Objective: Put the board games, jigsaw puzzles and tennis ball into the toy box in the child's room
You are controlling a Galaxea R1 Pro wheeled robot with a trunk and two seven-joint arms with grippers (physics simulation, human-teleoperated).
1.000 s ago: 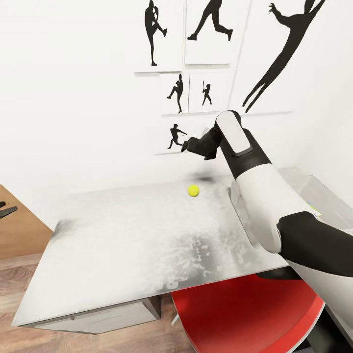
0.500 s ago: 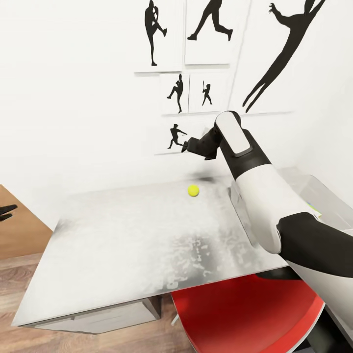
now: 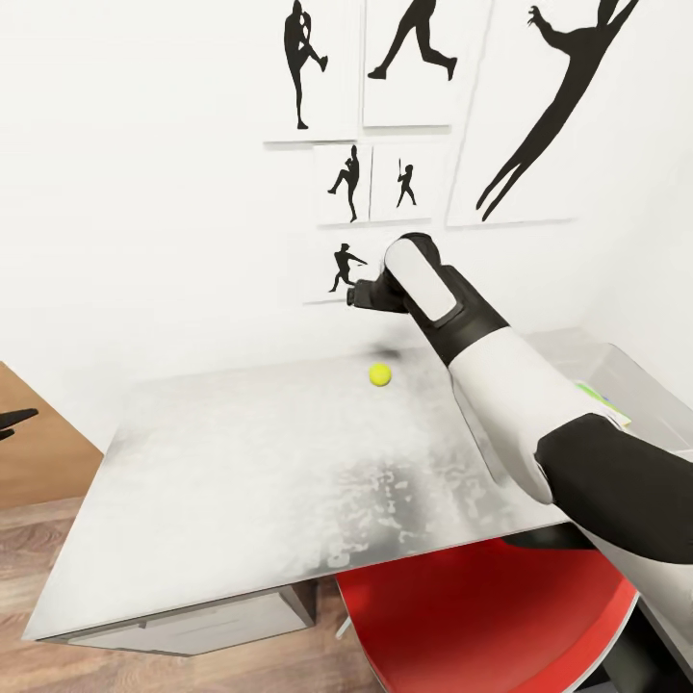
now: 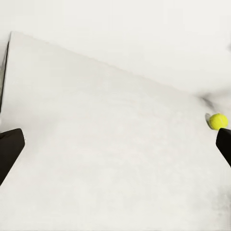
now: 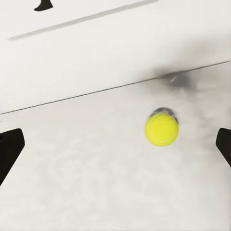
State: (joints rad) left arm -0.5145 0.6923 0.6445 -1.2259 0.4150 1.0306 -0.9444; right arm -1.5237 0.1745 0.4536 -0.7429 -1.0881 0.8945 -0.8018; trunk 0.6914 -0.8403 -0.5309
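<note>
Tennis ball [image 3: 380, 374] resting on the pale table [image 3: 241, 481] near the wall, right gripper [image 3: 358, 295] hovering above it, fingers spread wide, left gripper [image 4: 115, 149] also wide apart.

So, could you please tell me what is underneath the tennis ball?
The tennis ball rests on the table, near the wall, with a small shadow beside it. The right claw hangs above.
</note>
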